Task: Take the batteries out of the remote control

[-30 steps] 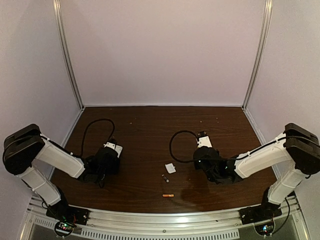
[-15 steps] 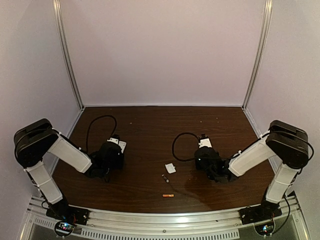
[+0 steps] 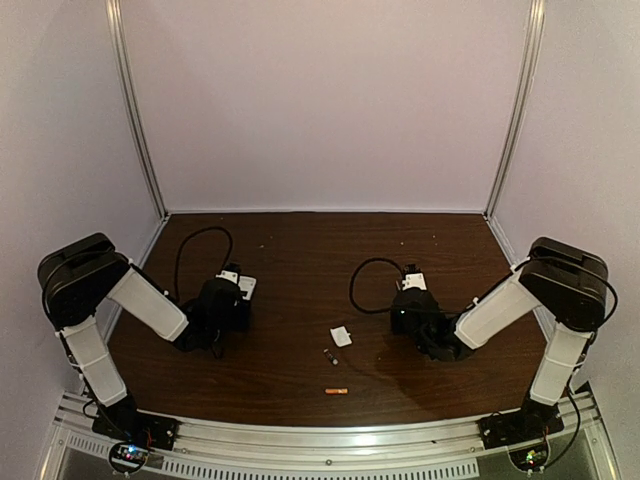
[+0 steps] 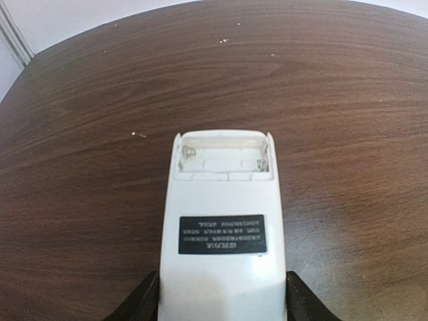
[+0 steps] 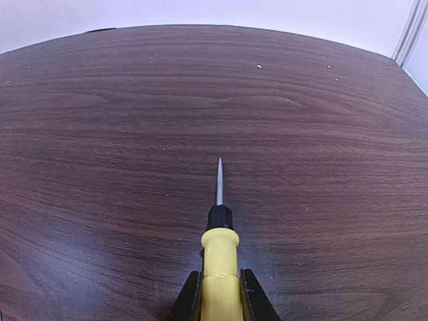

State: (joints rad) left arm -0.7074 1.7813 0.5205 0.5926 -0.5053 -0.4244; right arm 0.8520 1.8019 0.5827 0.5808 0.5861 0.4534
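Observation:
In the left wrist view the white remote control point(image 4: 223, 200) lies back side up between the fingers of my left gripper point(image 4: 223, 311), which is shut on it. Its battery bay point(image 4: 223, 158) at the far end is uncovered and holds nothing. On the table between the arms lie the batteries, a dark one point(image 3: 331, 356) and an orange one point(image 3: 336, 391), apart from both grippers. My right gripper point(image 5: 219, 302) is shut on a yellow-handled screwdriver point(image 5: 219, 257), tip pointing away just over the wood. From above, the left gripper point(image 3: 228, 302) and right gripper point(image 3: 410, 306) hang low over the table.
A small white square piece point(image 3: 341, 336) lies just beyond the dark battery. A black cable loops behind each wrist point(image 3: 195, 245) point(image 3: 368, 285). The dark wooden table point(image 3: 300, 250) is walled in by pale panels with metal posts at the back corners.
The left wrist has drawn a little farther from the near edge, and both elbows have swung upward. The remote control and screwdriver stay gripped. The batteries and the white piece have not moved.

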